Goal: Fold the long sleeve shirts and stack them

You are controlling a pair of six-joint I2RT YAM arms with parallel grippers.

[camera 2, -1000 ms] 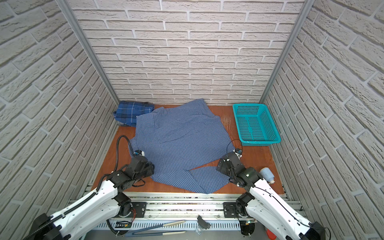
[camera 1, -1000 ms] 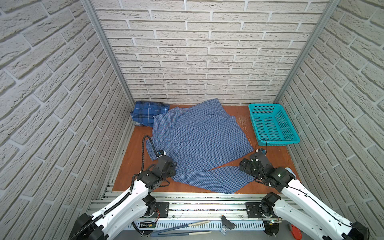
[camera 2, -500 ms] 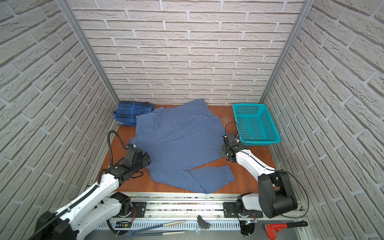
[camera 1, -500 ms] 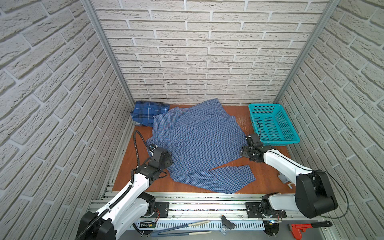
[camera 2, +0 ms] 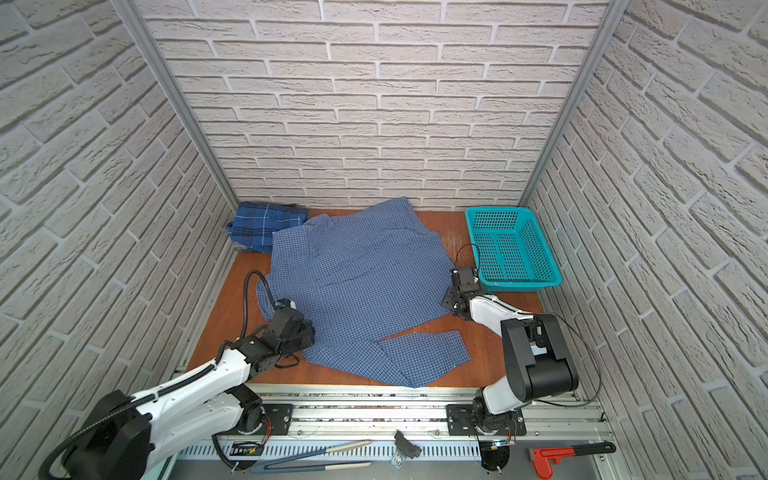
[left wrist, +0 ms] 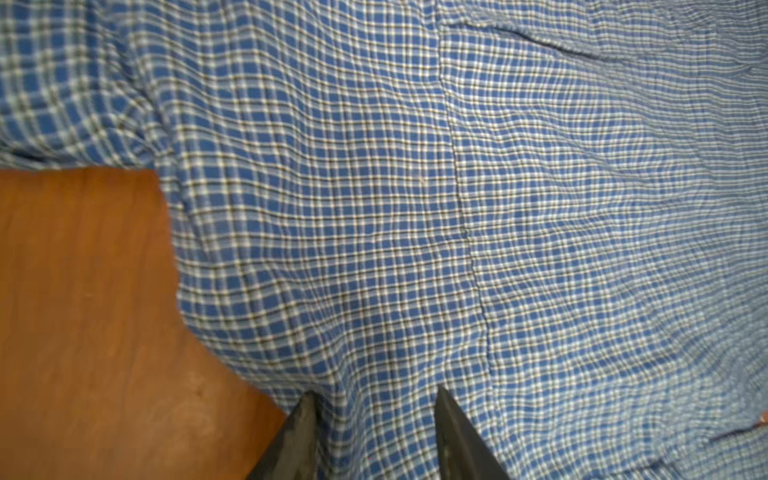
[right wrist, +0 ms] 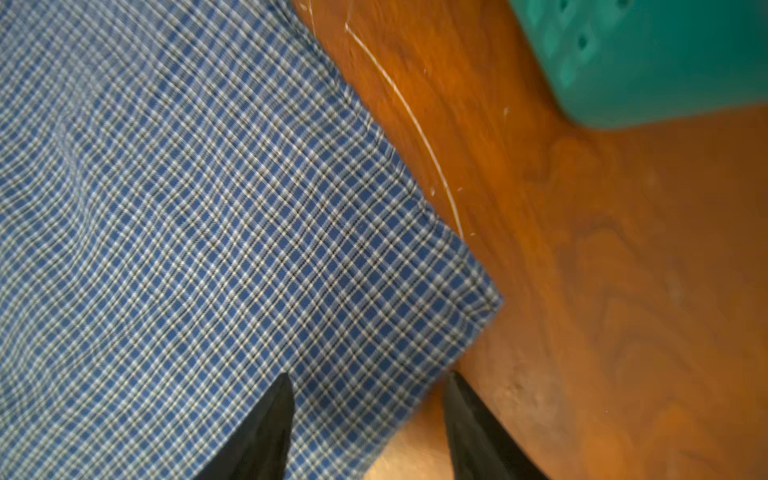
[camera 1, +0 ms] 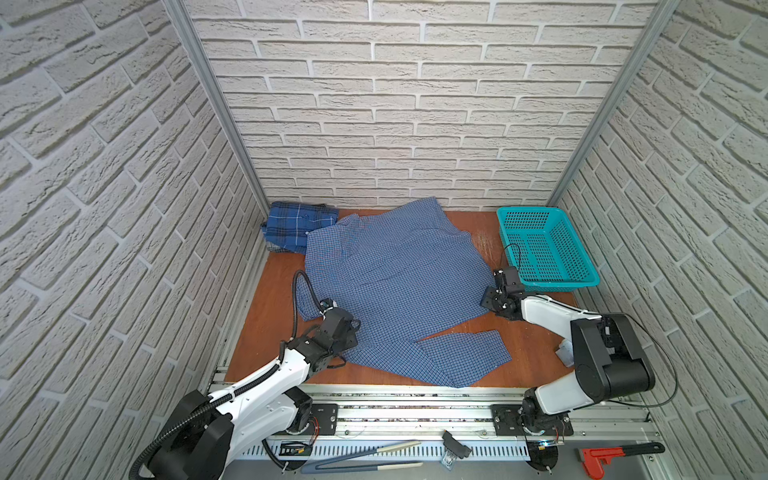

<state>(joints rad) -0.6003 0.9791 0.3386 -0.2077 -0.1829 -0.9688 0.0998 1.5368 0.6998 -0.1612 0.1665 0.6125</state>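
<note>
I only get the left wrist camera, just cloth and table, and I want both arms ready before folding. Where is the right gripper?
Observer: The right gripper is at the checked shirt's corner nearest the basket, jaws apart, straddling the cloth's edge.
Operator: Where's the other shirt?
Observer: The plaid shirt lies folded in the far left corner.
Operator: Anything in the basket?
Observer: No, it is empty.

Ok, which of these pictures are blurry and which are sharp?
Right wrist view: mostly clear, the check shirt readable, the teal basket a soft blob. Left wrist view: checks crisp centrally, softer at the edges. Both top views: sharp, evenly lit.
</note>
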